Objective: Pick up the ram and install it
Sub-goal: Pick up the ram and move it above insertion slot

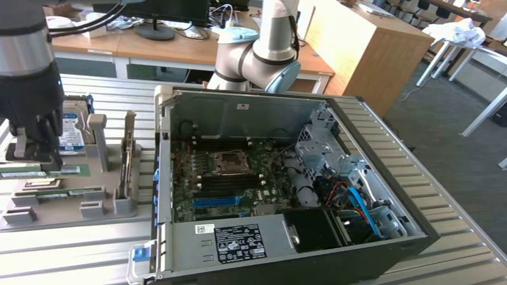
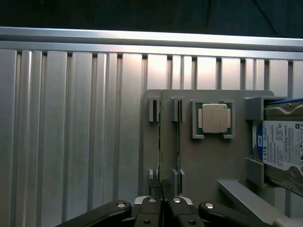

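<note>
- Gripping ram (image 2: 160, 142) near its middle w/ closed hand (image 2: 160, 182), above grey holder (image 2: 208, 161).
- Can't make out ram's chips – edge-on.
- Cut off at edge: hard drive (image 2: 283, 147).

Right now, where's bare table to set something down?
Bare table slats: camera side of the grey holder in the exterior view, and that view's right of the PC case. Crowded: the holder, gripper shut on the ram.
</note>
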Robot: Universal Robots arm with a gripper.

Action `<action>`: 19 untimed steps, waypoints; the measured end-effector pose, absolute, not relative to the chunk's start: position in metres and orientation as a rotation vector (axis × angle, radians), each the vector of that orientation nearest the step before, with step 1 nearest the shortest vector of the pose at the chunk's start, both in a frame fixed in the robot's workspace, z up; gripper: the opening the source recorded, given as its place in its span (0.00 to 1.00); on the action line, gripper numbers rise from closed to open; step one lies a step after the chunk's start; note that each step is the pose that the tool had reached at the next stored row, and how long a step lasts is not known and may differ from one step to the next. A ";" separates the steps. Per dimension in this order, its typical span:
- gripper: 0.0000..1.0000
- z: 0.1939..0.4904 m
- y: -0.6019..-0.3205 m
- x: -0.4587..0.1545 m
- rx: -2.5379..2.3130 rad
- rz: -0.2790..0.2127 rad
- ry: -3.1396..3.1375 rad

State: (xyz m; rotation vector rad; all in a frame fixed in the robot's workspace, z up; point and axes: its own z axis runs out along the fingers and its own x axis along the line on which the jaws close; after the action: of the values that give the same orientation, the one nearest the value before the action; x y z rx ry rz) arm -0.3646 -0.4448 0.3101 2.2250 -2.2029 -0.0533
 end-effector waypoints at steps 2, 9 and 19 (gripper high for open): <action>0.11 0.316 -0.445 -0.365 2.225 -0.053 -2.203; 0.11 0.337 -0.445 -0.364 2.225 -0.053 -2.203; 0.11 0.362 -0.445 -0.364 2.225 -0.053 -2.203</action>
State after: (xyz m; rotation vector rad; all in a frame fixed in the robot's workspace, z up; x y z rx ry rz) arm -0.3637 -0.4448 0.3619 2.2250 -2.2029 -0.0532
